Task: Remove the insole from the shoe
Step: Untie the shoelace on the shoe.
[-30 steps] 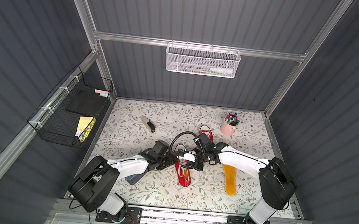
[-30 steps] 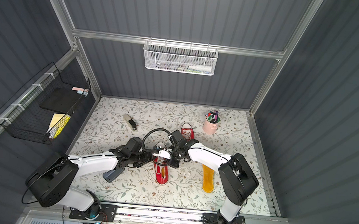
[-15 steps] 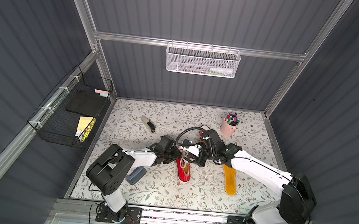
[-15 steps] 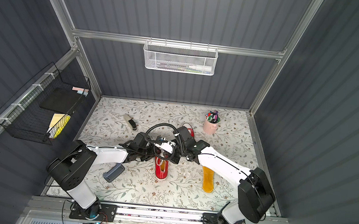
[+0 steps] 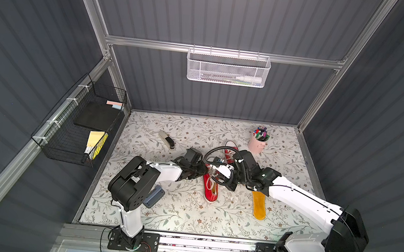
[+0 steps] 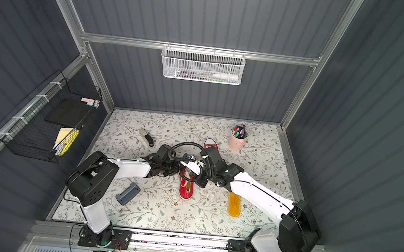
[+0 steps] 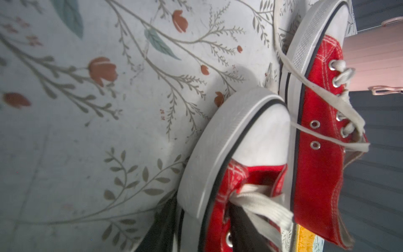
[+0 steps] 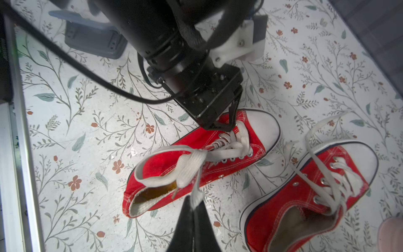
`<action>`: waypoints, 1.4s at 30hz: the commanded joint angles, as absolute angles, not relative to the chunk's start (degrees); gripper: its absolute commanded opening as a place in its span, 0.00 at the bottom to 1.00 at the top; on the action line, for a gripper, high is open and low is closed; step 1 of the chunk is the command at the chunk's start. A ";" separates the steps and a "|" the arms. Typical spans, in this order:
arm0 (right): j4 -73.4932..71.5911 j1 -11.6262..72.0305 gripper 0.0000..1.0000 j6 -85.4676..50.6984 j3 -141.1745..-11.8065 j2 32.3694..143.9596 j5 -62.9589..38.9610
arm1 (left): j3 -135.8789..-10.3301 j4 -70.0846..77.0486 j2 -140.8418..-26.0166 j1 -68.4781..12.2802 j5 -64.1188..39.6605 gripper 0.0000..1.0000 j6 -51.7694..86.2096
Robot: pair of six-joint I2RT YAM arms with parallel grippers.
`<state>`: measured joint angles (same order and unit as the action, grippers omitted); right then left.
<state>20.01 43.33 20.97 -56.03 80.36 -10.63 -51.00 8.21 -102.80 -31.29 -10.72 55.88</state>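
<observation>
the red shoe (image 8: 157, 165) lies on the floral mat (image 8: 87, 141), its yellow insole (image 8: 157, 192) showing inside the heel opening. the left gripper (image 8: 227, 125) straddles the shoe's side by the front eyelets, jaws partly closed (i cannot tell whether they clamp it). the right gripper (image 8: 193, 209) pinches a white lace (image 8: 197, 183) end.

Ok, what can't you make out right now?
- left gripper: whether it grips the near shoe; its own body hides the fingertips in the right wrist view.
- right gripper: shut, but whether it pinches the lace is hidden at its tips.
- insole: only a sliver shows at the heel opening; the shoe covers the rest.
- far shoe: interior in shadow, right wrist view.
</observation>
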 commanded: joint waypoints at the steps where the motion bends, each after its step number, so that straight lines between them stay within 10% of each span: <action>1: 19.64 43.35 0.00 14.89 -55.39 84.85 -6.41 | -49.15 2.33 -104.38 -30.32 -6.78 0.42 54.38; 7: 20.66 42.75 0.01 8.81 -53.15 86.28 -3.10 | -48.52 2.99 -104.22 -30.30 -7.38 0.42 54.67; 12: 24.96 39.33 0.46 4.34 -53.80 82.99 -4.02 | -48.84 2.26 -103.75 -30.32 -7.38 0.42 54.46; 16: 31.30 39.19 0.57 5.54 -55.23 78.90 -13.76 | -48.71 2.39 -103.27 -30.31 -7.56 0.43 54.36; 22: 23.46 41.35 0.45 3.90 -53.19 76.56 -29.95 | -48.92 2.72 -103.80 -30.32 -8.09 0.43 54.26; 42: 14.01 41.84 0.33 1.94 -58.44 91.73 -24.73 | -49.29 2.55 -103.93 -30.32 -8.35 0.43 54.18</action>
<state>15.77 41.91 2.37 -56.53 91.20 -25.08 -50.70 8.58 -102.67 -31.27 -10.74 55.27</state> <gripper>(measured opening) 0.343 0.428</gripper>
